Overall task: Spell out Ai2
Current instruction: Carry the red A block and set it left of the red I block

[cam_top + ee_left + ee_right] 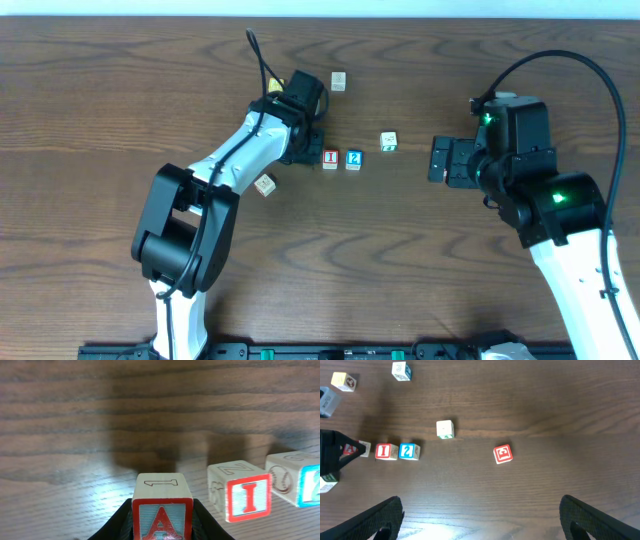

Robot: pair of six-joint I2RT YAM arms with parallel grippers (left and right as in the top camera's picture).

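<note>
1. pinching the a cube (162, 516) between the black fingers (120, 529) of the left gripper (162, 522), at the bottom centre of the left wrist frame, with the red-framed red letter facing the camera.
2. holding that cube just left of the i cube (248, 499), apart from it, with a strip of wooden table (100, 420) showing between them; resting on the wood or raised off it, impossible to tell.
3. showing the 2 cube (312, 485) at the right edge of the same frame, just beside the i cube, so that a, i and 2 are reading left to right in one row.
4. spreading the fingers of the right gripper (481, 517) wide apart, toward the two lower corners of the right wrist frame, gripping nothing and hovering well apart from the row.
5. showing, in the right wrist frame, a red-marked cube (503, 454) near the centre, a white cube with a green mark (445, 429) up and to its left, a blue-marked cube (401, 370) at the top edge, and a pale cube (342, 381) in the upper left corner.
</note>
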